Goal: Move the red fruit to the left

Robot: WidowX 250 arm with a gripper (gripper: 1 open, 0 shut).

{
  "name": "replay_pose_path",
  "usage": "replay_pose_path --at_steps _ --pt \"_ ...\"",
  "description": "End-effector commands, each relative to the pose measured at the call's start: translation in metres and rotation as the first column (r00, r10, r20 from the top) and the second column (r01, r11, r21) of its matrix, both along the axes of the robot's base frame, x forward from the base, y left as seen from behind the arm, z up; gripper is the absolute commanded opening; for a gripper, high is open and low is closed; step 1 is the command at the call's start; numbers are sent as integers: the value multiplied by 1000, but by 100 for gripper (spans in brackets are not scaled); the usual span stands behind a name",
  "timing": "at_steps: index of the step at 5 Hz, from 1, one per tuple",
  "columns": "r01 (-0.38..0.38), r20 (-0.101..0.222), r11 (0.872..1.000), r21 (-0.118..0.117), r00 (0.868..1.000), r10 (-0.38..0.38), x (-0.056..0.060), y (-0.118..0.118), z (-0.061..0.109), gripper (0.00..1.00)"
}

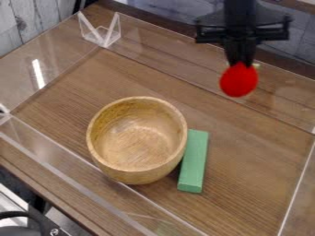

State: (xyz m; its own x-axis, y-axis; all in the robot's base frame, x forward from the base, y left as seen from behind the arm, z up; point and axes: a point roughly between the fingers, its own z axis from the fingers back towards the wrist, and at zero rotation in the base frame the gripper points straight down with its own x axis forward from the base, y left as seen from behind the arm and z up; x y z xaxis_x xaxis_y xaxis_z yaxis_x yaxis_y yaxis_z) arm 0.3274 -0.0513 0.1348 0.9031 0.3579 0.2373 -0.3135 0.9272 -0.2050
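The red fruit (239,80) hangs in the air above the right rear part of the wooden table, well clear of the surface. My gripper (240,63) is shut on its top, with the black fingers coming down from the upper edge of the picture. The fruit's green top is hidden between the fingers. It is up and to the right of the wooden bowl (136,139).
A green rectangular block (194,159) lies flat just right of the bowl. Clear acrylic walls (50,55) fence the table on all sides. A small clear stand (99,30) sits at the back left corner.
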Motion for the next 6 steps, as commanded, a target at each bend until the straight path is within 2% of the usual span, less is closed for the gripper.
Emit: replay_pose_path --at_steps 1,2,4,6 --pt "12 73 1000 -13 997 -11 1 -7 22 0" --pt "16 81 1000 -20 997 -14 -2 -8 23 0" --pt "59 94 998 -35 994 -55 1 -12 18 0" --pt "62 111 997 -48 992 -57 -1 -9 15 0"
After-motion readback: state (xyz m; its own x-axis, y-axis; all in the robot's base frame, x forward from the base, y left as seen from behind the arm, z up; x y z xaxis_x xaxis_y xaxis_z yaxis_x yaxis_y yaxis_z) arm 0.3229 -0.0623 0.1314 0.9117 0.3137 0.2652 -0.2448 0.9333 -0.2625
